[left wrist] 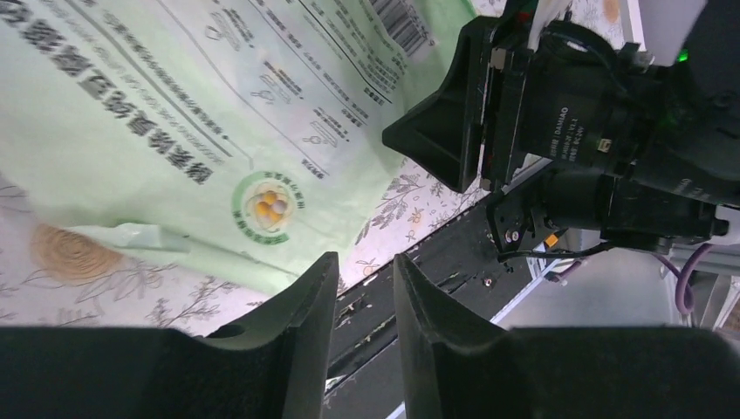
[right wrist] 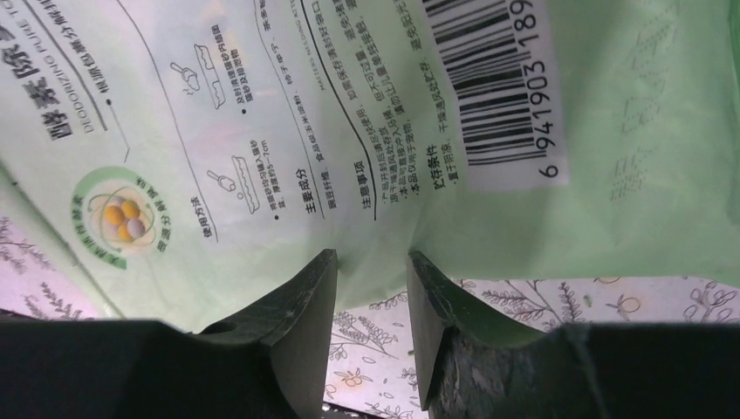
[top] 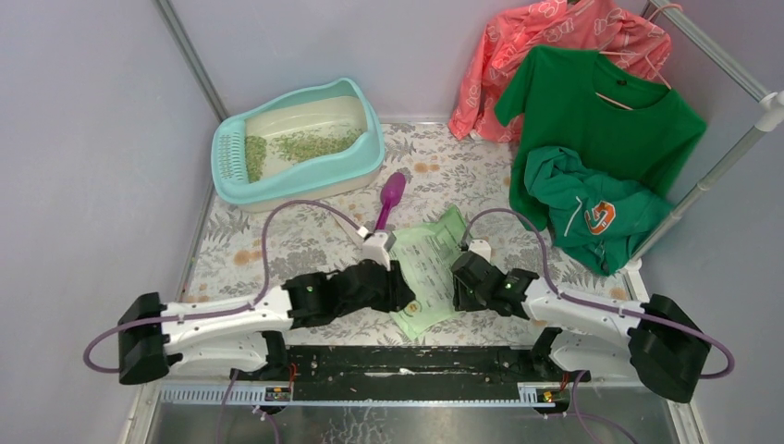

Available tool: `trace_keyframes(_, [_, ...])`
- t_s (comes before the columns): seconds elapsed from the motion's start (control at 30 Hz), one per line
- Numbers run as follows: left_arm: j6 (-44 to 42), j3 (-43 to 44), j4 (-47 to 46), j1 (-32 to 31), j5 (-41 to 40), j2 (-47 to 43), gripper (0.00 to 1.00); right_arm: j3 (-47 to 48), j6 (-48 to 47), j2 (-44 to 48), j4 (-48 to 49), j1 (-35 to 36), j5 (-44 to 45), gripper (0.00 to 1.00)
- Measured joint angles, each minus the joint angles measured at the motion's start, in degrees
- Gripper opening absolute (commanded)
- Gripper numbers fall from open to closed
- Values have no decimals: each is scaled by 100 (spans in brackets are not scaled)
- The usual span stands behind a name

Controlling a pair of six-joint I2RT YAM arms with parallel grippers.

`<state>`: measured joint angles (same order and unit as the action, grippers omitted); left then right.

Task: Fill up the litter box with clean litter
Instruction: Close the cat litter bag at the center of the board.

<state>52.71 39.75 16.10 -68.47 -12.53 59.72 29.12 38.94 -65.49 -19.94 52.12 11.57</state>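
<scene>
The litter box [top: 374, 148] sits at the far left of the table [top: 277, 245]. Some litter [top: 310, 143] lies in a thin patch on its floor, next to the grate end. Much of the floor is bare.

A green bag [top: 430, 268] lies flat in the middle of the table, near the arms. A purple scoop [top: 390, 199] lies just past the bag, between it and the box.

The left gripper [top: 405, 294] is raised over the left edge of the bag. Its jaws are spread a little and nothing is between them. The bag edge lies just in front of its left fingertip.

The right gripper [top: 458, 280] is low at the right edge of the bag. Its jaws are also apart. The bag edge sits right at the tips, but it is not pinched.

Clothes [top: 592, 120] hang on a rack at the far right.
</scene>
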Motion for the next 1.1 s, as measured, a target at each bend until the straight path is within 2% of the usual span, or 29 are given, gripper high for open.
trace_keyframes(0.23, [273,15,-658,-734,-369,1156,35,-350,409,734,-63,136,-24,46])
trace_keyframes(0.47, [496,-72,-981,-914,-564,1847,34,4,490,1305,-942,175,232,50])
trace_keyframes(0.7, [638,-144,-1049,-914,-876,2090,33,660,354,625,-1071,177,748,49])
trace_keyframes(0.9, [835,-483,-1182,-914,-960,2286,34,715,125,-127,-894,33,833,48])
trace_keyframes(1.1, [1021,-715,-1388,-857,-997,2297,34,723,-79,-393,-715,-151,721,45])
